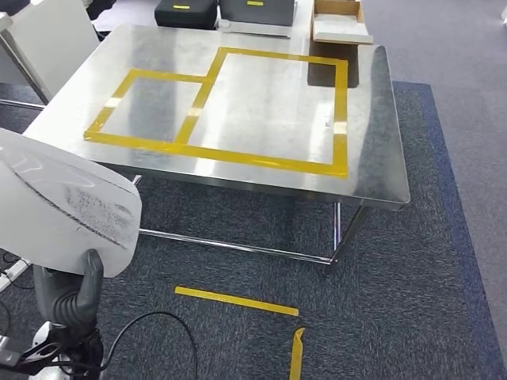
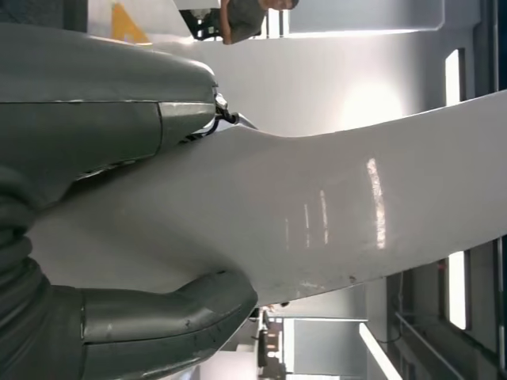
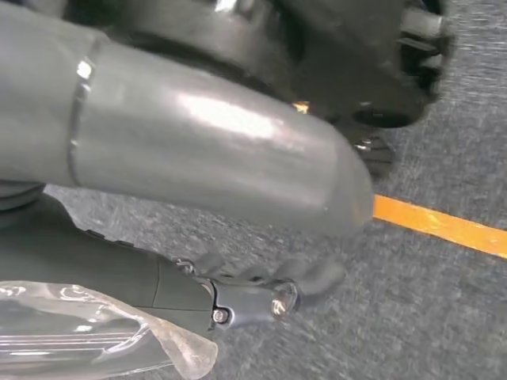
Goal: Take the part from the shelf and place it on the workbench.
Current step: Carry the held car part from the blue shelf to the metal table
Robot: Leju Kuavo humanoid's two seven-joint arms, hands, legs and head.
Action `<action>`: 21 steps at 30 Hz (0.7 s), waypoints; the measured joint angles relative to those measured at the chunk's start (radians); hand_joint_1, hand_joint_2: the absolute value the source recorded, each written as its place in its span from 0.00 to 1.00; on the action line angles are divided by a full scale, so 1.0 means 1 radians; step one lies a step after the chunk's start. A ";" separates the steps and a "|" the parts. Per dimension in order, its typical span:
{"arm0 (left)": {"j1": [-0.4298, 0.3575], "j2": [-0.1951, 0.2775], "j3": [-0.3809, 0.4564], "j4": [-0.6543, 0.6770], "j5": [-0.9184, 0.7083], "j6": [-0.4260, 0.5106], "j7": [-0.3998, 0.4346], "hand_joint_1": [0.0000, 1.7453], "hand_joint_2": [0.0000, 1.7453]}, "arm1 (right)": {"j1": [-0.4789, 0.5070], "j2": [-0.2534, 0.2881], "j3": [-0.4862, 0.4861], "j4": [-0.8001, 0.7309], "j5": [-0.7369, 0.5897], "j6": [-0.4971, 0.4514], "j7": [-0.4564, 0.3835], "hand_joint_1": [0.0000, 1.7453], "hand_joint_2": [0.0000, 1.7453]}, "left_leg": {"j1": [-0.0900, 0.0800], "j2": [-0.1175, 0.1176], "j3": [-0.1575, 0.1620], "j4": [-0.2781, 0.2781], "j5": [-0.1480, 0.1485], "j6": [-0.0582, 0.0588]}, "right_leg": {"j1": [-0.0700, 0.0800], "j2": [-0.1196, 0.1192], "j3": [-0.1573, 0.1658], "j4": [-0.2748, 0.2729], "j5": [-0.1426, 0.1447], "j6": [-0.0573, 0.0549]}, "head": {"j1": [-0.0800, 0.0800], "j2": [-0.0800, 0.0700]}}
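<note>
White part (image 1: 59,202) gripped by left robot hand (image 2: 120,237), short of the bench (image 1: 371,170) | right robot hand (image 3: 251,293) holds nothing, fingers loosely curled | advice: carry level, lower inside the bench's yellow tape square (image 1: 275,111).

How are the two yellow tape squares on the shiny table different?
The left tape square is smaller; the right tape square is much bigger. The right one reaches farther back on the workbench, while the left one starts partway down. The box's dark reflection crosses the right one's far corner, not the left one's. Both are yellow, share a side, and hold nothing.
</note>
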 joint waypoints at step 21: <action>-0.006 0.002 0.003 0.004 0.007 -0.002 -0.009 1.00 1.00 | -0.007 -0.006 0.025 -0.001 0.030 0.031 0.030 0.00 0.00 | 0.012 -0.020 -0.144 0.055 0.067 0.016 | -0.006 0.000 0.083 0.126 -0.200 0.017 | -0.014 0.000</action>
